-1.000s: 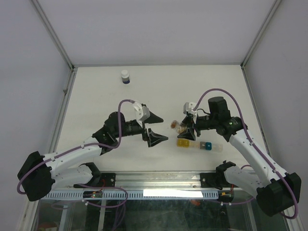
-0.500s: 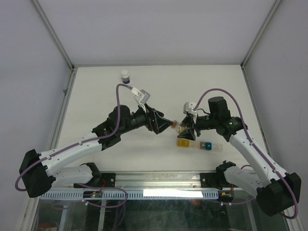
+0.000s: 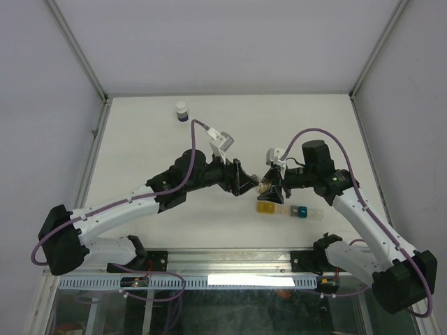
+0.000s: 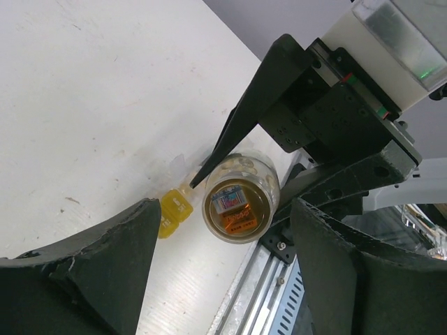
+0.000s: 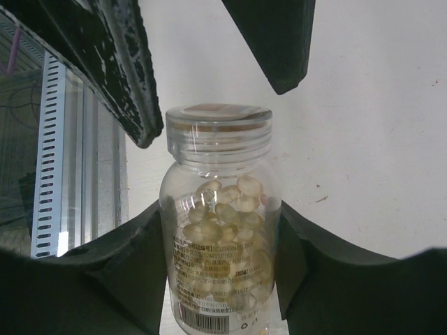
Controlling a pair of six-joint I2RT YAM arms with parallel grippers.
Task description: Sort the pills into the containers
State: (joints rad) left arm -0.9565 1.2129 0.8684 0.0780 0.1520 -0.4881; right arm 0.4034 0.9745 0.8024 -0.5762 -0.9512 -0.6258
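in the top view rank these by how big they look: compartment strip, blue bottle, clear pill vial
1. strip of joined yellow, clear and teal plastic compartments: largest.
2. white-capped dark blue bottle and clear orange-tinted pill vial: look alike; the vial is partly hidden, so unranked.

- Vial: clear glossy plastic, light glinting off its smooth lid, with a printed label on its side.
- Pills inside: pale, shiny, smooth-skinned.
- Left end effector: matt black plastic, edges scuffed and rough.
- Bench: matt white, faintly marked.
- Containers: translucent yellow plastic showing here.
- Rail: bare, dull-shining metal.
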